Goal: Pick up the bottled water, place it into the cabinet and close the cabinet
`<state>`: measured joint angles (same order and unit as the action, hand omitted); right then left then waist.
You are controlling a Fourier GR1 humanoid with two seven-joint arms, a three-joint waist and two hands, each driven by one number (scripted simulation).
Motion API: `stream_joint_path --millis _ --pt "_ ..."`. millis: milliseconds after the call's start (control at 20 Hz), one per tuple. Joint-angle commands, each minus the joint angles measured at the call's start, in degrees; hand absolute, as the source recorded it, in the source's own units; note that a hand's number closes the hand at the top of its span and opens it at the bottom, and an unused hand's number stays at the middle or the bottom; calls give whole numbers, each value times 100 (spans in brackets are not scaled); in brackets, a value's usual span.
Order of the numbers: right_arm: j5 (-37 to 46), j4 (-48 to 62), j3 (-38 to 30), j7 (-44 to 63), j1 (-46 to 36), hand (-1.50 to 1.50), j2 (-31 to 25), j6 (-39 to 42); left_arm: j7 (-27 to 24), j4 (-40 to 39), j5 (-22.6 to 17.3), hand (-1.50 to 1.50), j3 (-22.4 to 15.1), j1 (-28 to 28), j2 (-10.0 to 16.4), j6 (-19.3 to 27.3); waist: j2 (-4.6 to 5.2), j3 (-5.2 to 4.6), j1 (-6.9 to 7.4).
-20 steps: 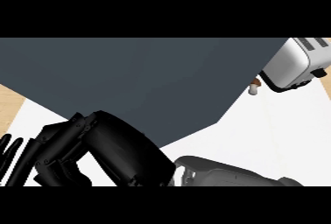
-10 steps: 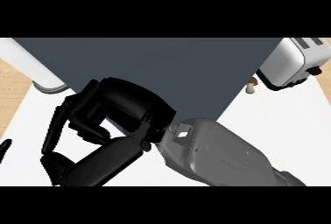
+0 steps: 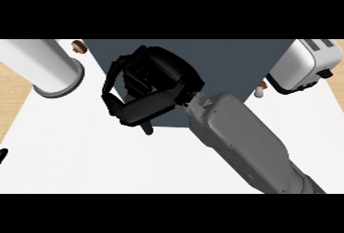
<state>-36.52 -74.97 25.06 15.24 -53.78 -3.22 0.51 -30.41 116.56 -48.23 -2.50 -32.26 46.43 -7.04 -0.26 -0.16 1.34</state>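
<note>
The bottled water shows nowhere in the head view. A dark grey cabinet panel fills the upper middle, tapering toward the counter. My right hand lies over its left part, at the end of the grey forearm that rises from the lower right. Its fingers are curled near the panel's left edge, and I see nothing held in them. Only a black sliver of my left hand shows at the far left edge.
A white cylinder on a grey round base stands at the upper left, a brown knob beside it. A white toaster sits at the upper right, with a small brown-and-white item by it. The white counter spreads below.
My right hand has travelled up and rightward from the lower left onto the cabinet panel. The white cylinder has come into view at the left, and the left hand has slid almost out of view.
</note>
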Motion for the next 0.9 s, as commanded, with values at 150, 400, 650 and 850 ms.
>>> stream_joint_path --millis 150,400,650,850 --pt "570 800 -588 -495 -189 150 -424 -178 242 121 -9 -150 57 149 -75 55 45 17 -33" --pt "768 1024 -741 -679 -304 150 -406 -447 409 161 -9 -150 72 306 -73 148 62 14 -37" --pt "934 1209 -786 -894 -410 -150 -420 -459 482 160 40 -150 -122 435 -183 134 88 11 -32" --pt "896 1178 -856 -777 -462 -150 -545 -402 507 141 71 -150 -123 503 -223 140 75 10 -53"
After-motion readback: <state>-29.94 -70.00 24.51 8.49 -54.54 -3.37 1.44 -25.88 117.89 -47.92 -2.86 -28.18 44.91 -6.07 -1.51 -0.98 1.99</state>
